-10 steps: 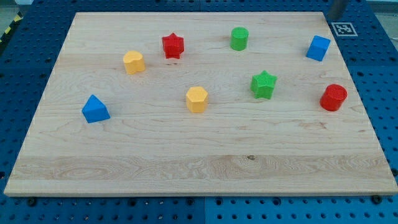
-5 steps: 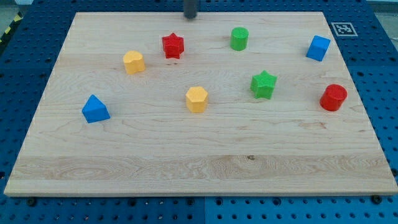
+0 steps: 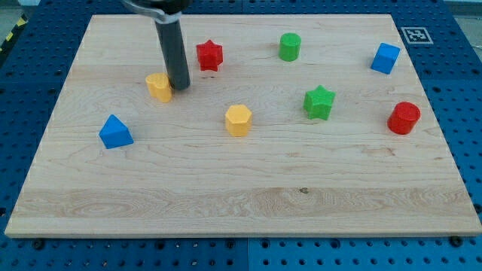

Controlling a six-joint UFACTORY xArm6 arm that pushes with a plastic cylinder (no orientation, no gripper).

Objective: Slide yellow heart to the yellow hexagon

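The yellow heart (image 3: 158,86) lies on the wooden board (image 3: 241,188) at the upper left. My tip (image 3: 181,87) stands right against the heart's right side, and the rod hides part of that block. The yellow hexagon (image 3: 238,120) lies near the board's middle, to the lower right of the tip and apart from it.
A red star (image 3: 209,55) lies just to the upper right of the rod. A blue triangle (image 3: 115,132) lies at the left. A green cylinder (image 3: 290,47), blue cube (image 3: 385,58), green star (image 3: 319,102) and red cylinder (image 3: 404,117) lie on the right half.
The rod has swept from the top right corner, along the top edge, down to the yellow heart's right side. The heart has shifted slightly. The other blocks have not moved.
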